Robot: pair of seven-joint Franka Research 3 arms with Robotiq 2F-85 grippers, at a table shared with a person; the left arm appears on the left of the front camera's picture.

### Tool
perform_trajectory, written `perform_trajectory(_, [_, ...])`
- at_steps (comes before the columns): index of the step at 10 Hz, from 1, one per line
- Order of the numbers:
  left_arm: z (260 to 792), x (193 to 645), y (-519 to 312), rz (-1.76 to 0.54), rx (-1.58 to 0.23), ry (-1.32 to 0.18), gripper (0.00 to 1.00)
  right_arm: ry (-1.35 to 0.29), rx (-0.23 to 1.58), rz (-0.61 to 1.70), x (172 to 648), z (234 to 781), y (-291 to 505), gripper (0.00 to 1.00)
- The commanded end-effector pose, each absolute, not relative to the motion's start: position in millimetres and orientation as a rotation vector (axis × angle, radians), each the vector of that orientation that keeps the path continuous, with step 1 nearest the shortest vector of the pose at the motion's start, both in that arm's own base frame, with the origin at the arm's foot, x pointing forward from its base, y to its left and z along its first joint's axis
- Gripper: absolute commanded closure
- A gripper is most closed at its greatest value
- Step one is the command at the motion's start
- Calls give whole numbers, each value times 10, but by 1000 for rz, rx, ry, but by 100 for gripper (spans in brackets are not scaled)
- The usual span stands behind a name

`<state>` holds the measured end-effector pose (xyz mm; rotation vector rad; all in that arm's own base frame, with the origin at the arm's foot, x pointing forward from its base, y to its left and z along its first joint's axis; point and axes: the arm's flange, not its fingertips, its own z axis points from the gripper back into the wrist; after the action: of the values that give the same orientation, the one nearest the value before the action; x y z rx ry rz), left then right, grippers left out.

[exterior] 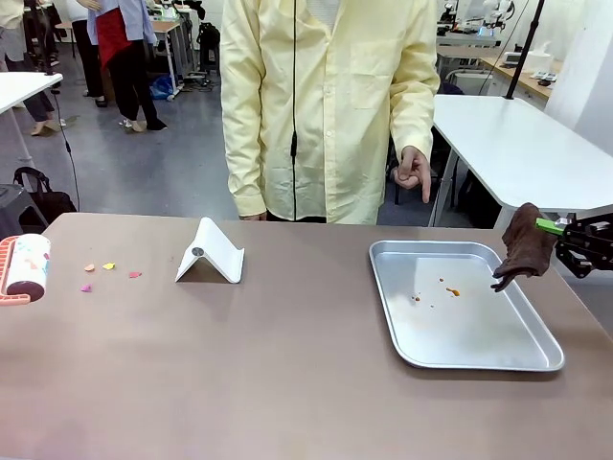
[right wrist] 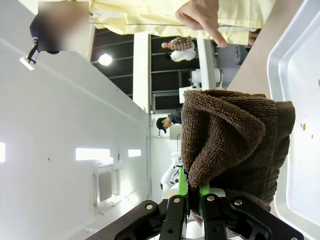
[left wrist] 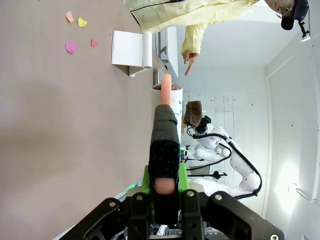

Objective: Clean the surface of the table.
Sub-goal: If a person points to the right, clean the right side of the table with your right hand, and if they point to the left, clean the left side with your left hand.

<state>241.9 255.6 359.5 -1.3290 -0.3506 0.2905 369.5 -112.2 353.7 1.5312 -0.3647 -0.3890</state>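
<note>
Stiff, smooth bench [exterior: 287, 383] — wipe, don't grip; right fingers [exterior: 549, 227] clench soft brown cloth [exterior: 525, 247], left fingers [left wrist: 184, 181] clamp lint roller [exterior: 27, 266].

Far left, the lint roller [exterior: 24, 268] is up in the air, its handle clamped in the left gripper [left wrist: 165, 181]. Just right of it lie scattered paper scraps [exterior: 108, 265], then the folded stand [exterior: 213, 254] nearer the middle. On the right is the metal tray [exterior: 479, 331], with crumbs [exterior: 452, 290] in its far half. The towel [exterior: 522, 249] hangs from the right gripper [exterior: 549, 227] at the tray's far right corner. A person [exterior: 326, 105] stands behind the table, one hand [exterior: 414, 172] beyond the tray's far rim.
</note>
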Motion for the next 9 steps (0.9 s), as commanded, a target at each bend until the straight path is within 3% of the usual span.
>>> perform_trajectory(1, [3616,2415,2551,293,-1340,-364,100,-365,1531,-389,3695,3537,-1122,91])
perform_trajectory(2, [3616,2415,2551,293,-1340,-364,100,-451,1412,-270,3815,3617,-926,91])
perform_trajectory(4, [3616,2415,2551,293,-1340,-364,100,-397,1209,-53,4127,3829,-575,91])
perform_trajectory(7, [3616,2415,2551,293,-1340,-364,100,-361,844,58,4478,3973,-198,91])
perform_trajectory(9, [3616,2415,2551,293,-1340,-364,100,-354,695,109,4624,4053,-187,91])
